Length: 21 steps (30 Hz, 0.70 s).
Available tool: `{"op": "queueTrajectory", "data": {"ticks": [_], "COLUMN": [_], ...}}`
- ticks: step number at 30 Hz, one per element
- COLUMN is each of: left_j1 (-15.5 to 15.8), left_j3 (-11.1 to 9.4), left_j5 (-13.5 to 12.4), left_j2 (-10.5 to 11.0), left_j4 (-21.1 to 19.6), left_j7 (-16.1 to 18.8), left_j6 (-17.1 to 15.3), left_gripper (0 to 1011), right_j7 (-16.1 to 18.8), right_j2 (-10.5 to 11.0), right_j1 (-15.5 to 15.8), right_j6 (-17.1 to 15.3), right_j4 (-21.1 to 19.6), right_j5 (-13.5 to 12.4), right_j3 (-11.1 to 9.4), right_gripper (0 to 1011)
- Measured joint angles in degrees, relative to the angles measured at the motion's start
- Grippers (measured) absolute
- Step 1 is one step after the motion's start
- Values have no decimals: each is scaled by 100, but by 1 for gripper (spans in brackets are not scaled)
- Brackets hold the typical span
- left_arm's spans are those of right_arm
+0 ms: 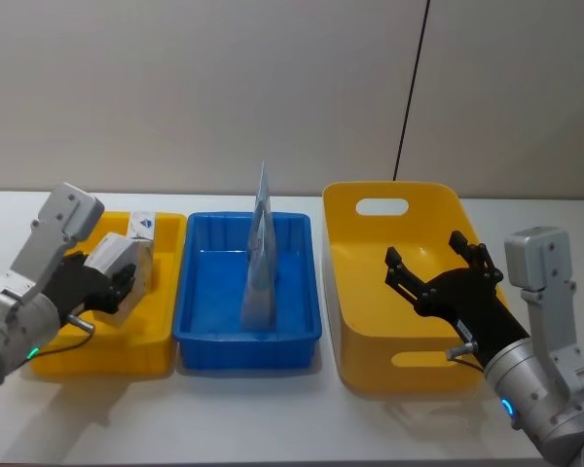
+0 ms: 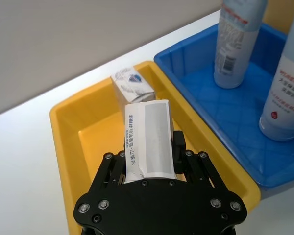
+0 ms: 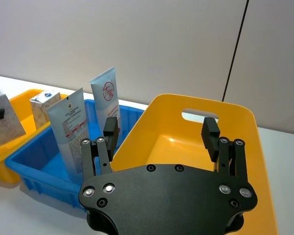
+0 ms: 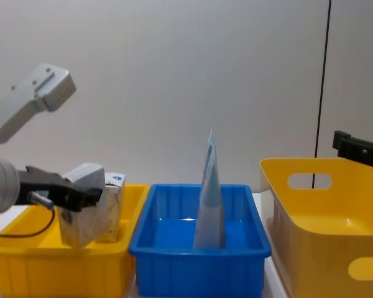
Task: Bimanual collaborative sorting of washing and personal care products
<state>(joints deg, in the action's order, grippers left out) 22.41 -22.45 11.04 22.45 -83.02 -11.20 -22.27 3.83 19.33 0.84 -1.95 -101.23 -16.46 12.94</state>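
White tabletop and a plain wall frame our work: the left gripper (image 2: 150, 149) is clamped on the marbled box (image 2: 147, 132), which sits between its jaws over the small yellow bin (image 1: 97, 360), just beside the speckled carton (image 2: 132, 85). We see the box's long axis near upright, leaning slightly (whether its lower end touches the bin floor we cannot tell). Our right gripper (image 3: 160, 128) hangs spread wide over the large yellow bin (image 3: 245, 117).

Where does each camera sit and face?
Head: high, looking down; left gripper, right gripper show.
Chest: low, facing forward across blue plastic bin; grippers at both edges.
Left wrist: behind left gripper, shut on pale marbled box.
Right wrist: behind open right gripper, over large yellow bin.
Shared: head, chest both show tall pale-blue tubes.
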Motion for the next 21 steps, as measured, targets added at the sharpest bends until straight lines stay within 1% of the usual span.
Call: {"op": "queueTrajectory", "data": {"ticks": [4,11,17,21], "left_j1": [5,102,219,344], "left_j3": [-16,-40,-58,-90], "left_j5": [-44,-101,-103,-77], "left_j2": [159,487,692,821], "left_j4": [-193,-495,-621,-660], "left_j7": [-155,-614,-991,-1350], "left_j6": [31,227,419,622], "left_gripper": [418,418,418,418], "right_j7": [0,0,0,0], "right_j2": [0,0,0,0], "right_j1": [0,0,0,0], "right_j6": [0,0,0,0], "right_j4": [0,0,0,0], "right_j5": [0,0,0,0], "right_j3": [0,0,0,0], "right_gripper": [1002,1002,1002,1002]}}
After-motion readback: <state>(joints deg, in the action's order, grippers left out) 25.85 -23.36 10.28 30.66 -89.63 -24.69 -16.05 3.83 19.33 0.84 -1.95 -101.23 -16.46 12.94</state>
